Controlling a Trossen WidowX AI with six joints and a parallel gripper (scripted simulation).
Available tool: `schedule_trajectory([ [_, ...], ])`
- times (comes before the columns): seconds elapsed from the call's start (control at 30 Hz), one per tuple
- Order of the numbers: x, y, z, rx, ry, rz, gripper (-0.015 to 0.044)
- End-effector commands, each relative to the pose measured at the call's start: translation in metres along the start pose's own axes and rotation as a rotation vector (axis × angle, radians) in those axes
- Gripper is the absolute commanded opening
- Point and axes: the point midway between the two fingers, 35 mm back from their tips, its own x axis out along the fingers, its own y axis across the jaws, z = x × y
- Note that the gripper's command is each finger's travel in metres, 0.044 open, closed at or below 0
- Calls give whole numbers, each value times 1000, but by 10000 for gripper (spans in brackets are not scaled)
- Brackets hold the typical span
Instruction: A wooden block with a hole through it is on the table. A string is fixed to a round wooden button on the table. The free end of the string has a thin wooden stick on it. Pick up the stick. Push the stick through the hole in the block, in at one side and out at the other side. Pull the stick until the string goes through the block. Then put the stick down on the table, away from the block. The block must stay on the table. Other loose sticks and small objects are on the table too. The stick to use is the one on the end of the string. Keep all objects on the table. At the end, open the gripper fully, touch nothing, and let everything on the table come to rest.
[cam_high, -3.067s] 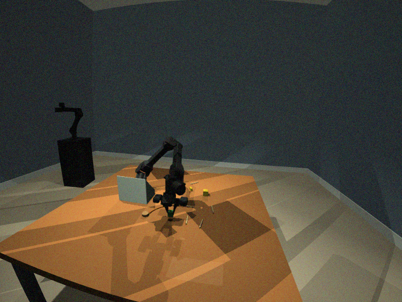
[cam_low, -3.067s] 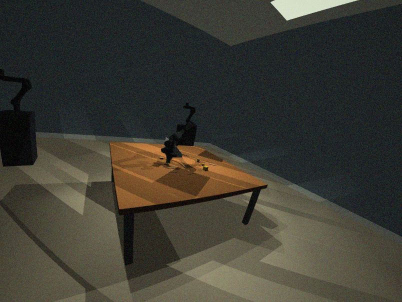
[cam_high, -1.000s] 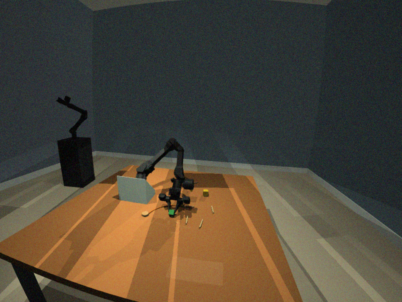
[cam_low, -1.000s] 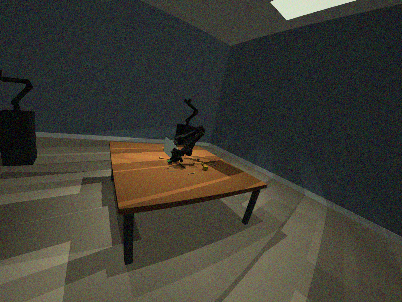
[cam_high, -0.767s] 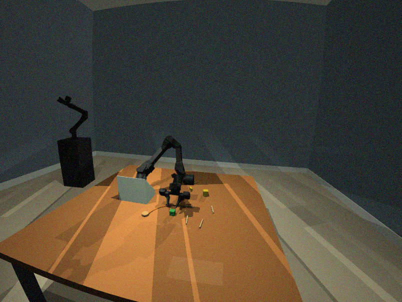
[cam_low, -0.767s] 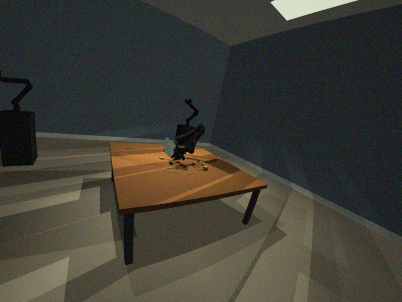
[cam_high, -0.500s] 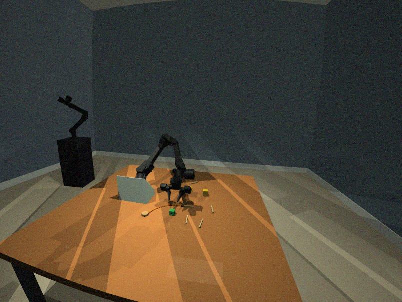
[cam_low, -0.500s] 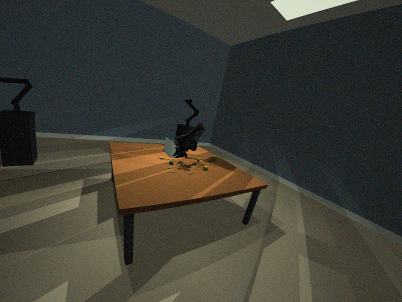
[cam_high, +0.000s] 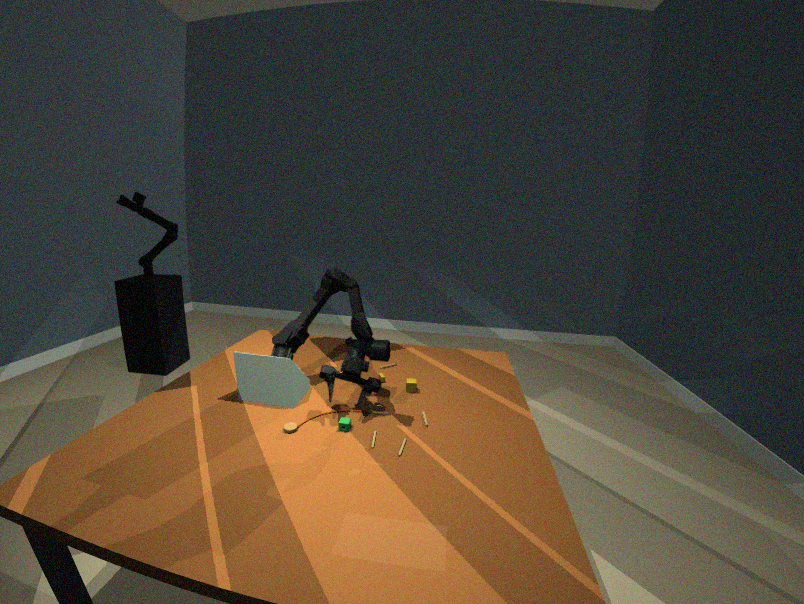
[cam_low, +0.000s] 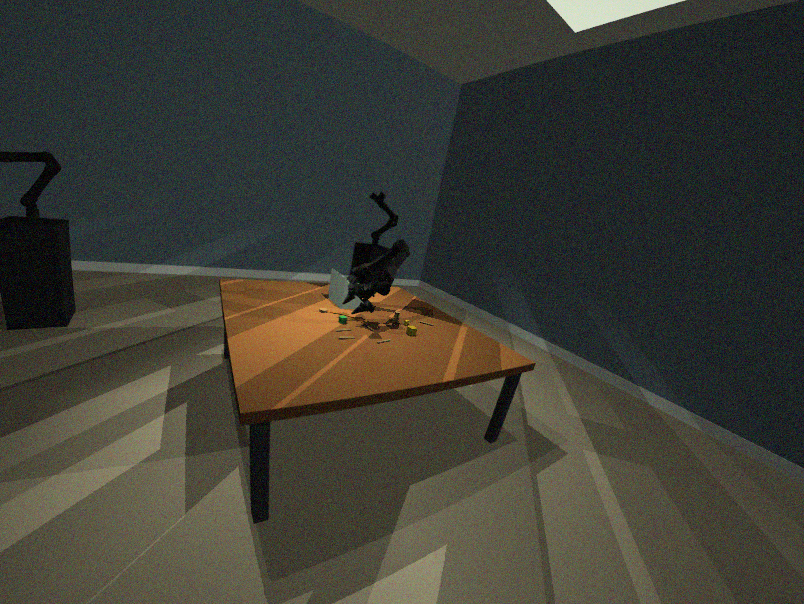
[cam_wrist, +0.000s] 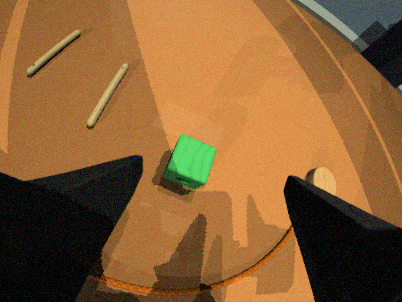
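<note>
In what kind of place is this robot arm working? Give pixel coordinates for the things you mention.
Probably a robot test room: the arm (cam_high: 357, 325) (cam_low: 376, 273) is mounted at a wooden table (cam_high: 487, 507) (cam_low: 292, 383), another arm stands on a dark pedestal (cam_high: 152, 325) (cam_low: 35, 273), and plain blue-grey walls surround them.
</note>
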Motion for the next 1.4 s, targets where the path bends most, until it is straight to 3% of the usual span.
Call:
schedule_trajectory([
  [0.0, 5, 2, 5, -315, 101, 16, 440],
  [0.23, 16, -1, 10, -875, 264, 142, 440],
  [0.5, 24, -3, 18, -1454, 333, 439, 440],
  [0.77, 27, -3, 26, -1813, 260, 707, 440],
  [1.07, 29, -3, 36, -2187, 25, 988, 440],
  [1.37, 29, -3, 36, -2217, -1, 1008, 440],
])
